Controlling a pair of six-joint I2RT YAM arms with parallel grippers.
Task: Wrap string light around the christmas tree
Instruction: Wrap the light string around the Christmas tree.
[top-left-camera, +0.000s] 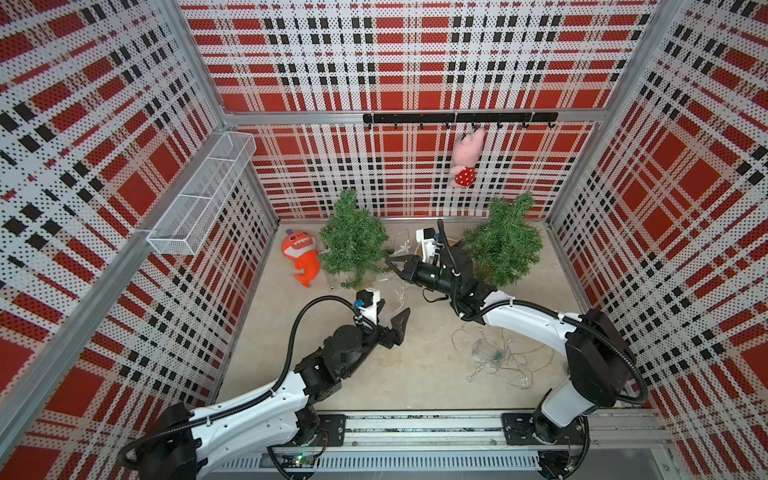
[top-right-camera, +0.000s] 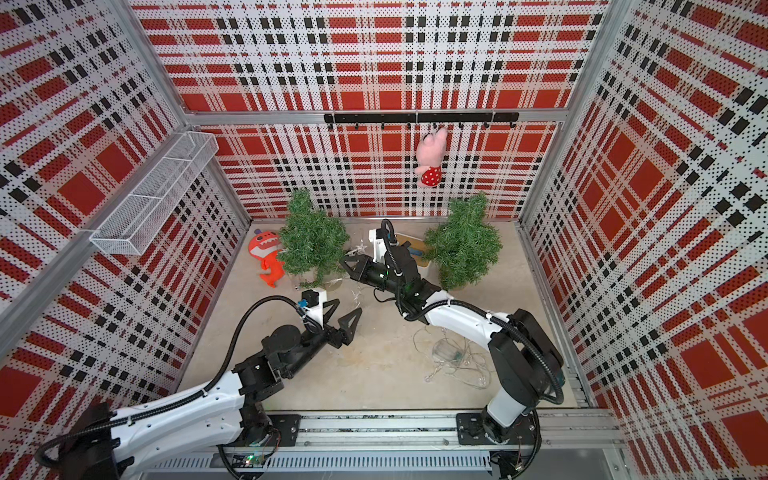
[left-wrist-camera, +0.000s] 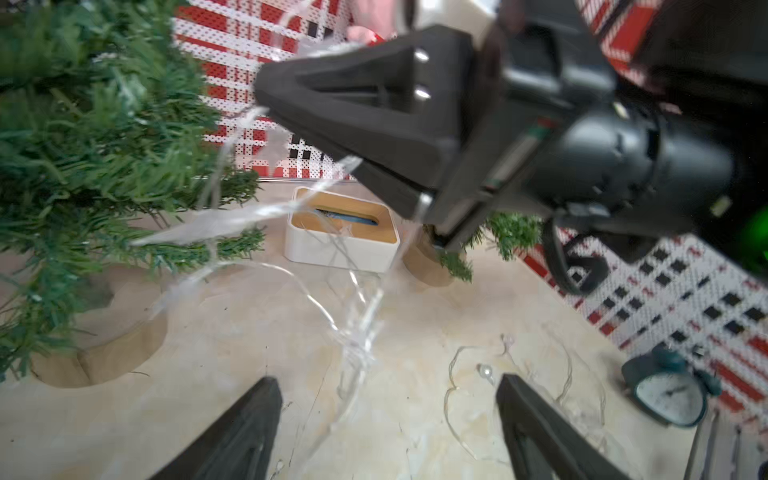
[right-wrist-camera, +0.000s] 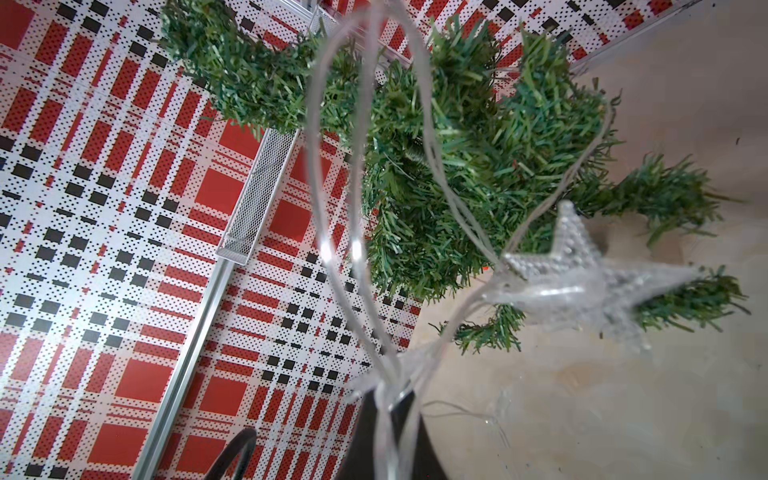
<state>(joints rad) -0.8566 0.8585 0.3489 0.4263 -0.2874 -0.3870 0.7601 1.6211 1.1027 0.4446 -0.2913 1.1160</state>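
Two small green christmas trees stand at the back in both top views, a left tree and a right tree. The string light is clear wire with star bulbs. Much of it lies in a loose pile under the right arm. My right gripper is shut on a bunch of its strands beside the left tree, and a star bulb dangles there. My left gripper is open, below the right one. A slack strand hangs between its fingers.
An orange shark plush lies left of the left tree. A white tissue box sits between the trees. A pink plush hangs from the hook rail on the back wall. A wire basket hangs on the left wall. An alarm clock stands near the right wall.
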